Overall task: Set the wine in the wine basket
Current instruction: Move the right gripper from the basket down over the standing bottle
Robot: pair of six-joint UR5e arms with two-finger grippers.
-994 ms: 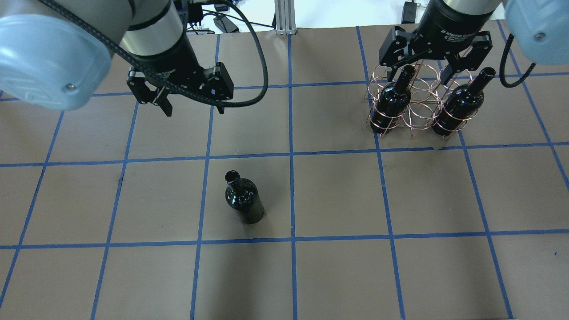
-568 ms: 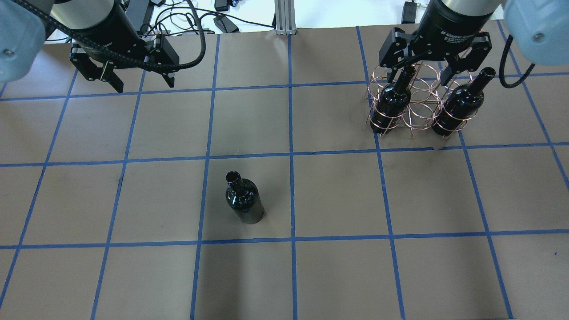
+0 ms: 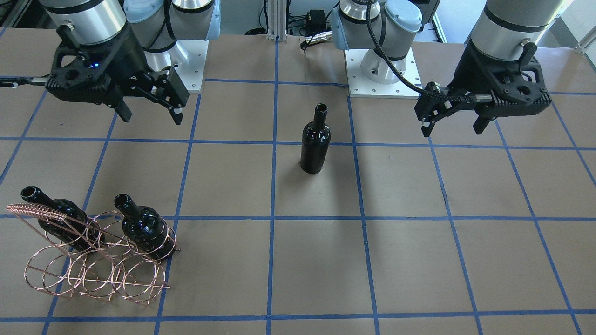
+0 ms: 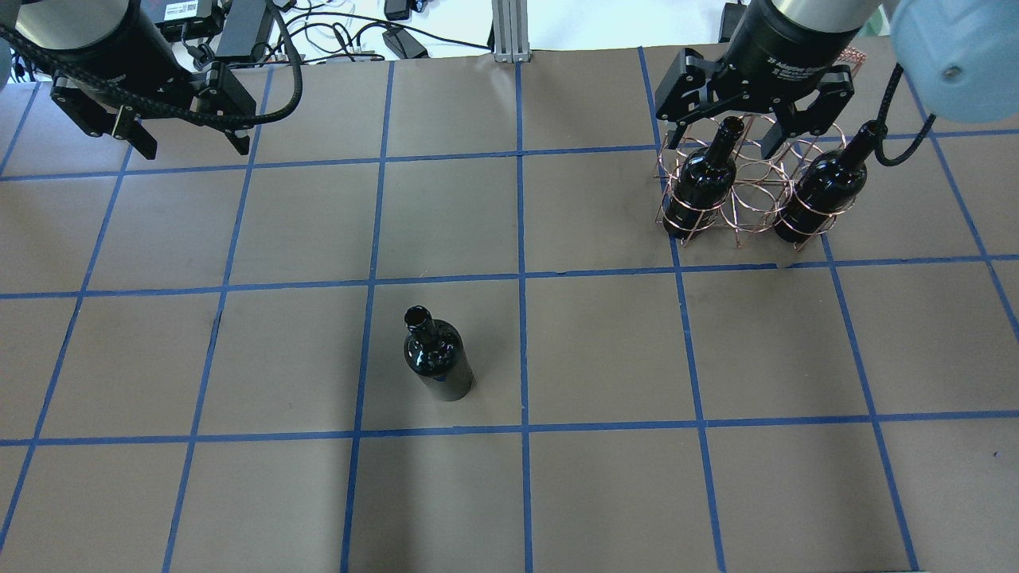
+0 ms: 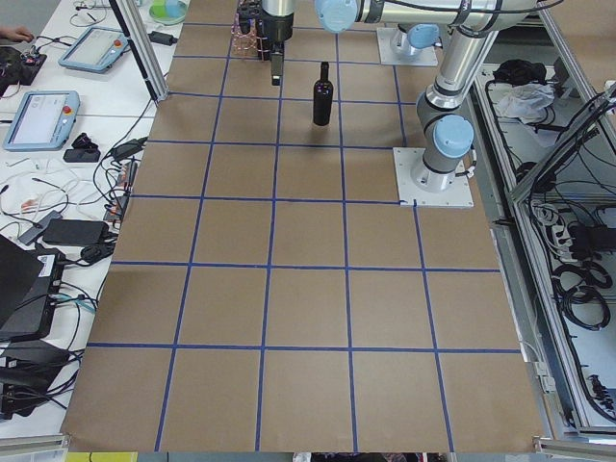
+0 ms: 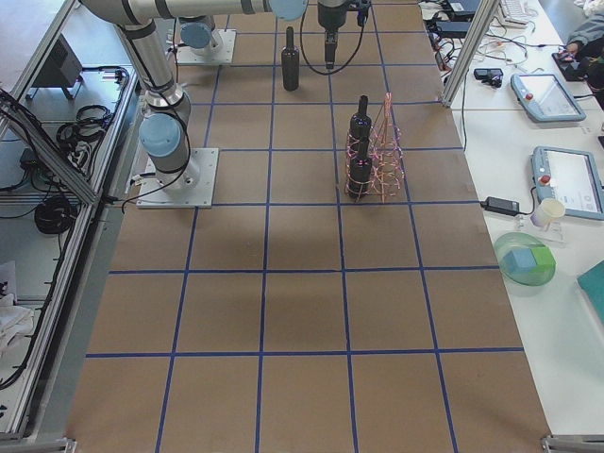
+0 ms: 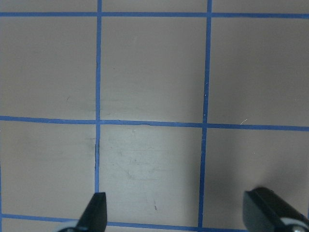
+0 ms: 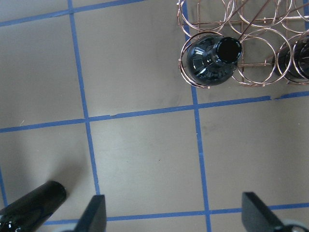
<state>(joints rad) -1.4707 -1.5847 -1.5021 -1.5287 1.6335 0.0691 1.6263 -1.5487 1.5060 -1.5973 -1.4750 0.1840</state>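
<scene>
- Black glass wine (image 4: 436, 362) stands upright on its base on the table (image 4: 605, 350), a bit left of ctr in the overhead view. Mouth is uncorked and neither gripper touches it.
- Table top is brown paper w/ a blue tape grid. The wine sits inside one square, nearer that square's right line than its left.
- Wine basket (image 4: 744, 191), copper wire hoops, sits far right in the overhead view, well apart from the wine.
- Two other bottles (image 4: 700, 181) are in the basket, one at each end, necks up, hoops ringing their bodies. Middle hoops lie btwn them. They stand upright.
- Coil-wrapped handle (image 3: 35, 210) is at the basket's top. In the front view it crosses the neck of the bottle at that view's left.
- Right gripper (image 3: 152, 117): jaws wide apart, holding nothing. It hangs above the table near the basket, on the robot's side of it in the front view.
- Its wrist cam shows bare table btwn the fingers, the basket w/ one bottle mouth along the top, and part of the wine at bottom left.
- Left gripper (image 4: 193, 147): jaws wide apart, holding nothing, at far left of the overhead view, well apart from the wine. Its wrist cam shows table grid btwn its fingers (image 7: 96, 215).
</scene>
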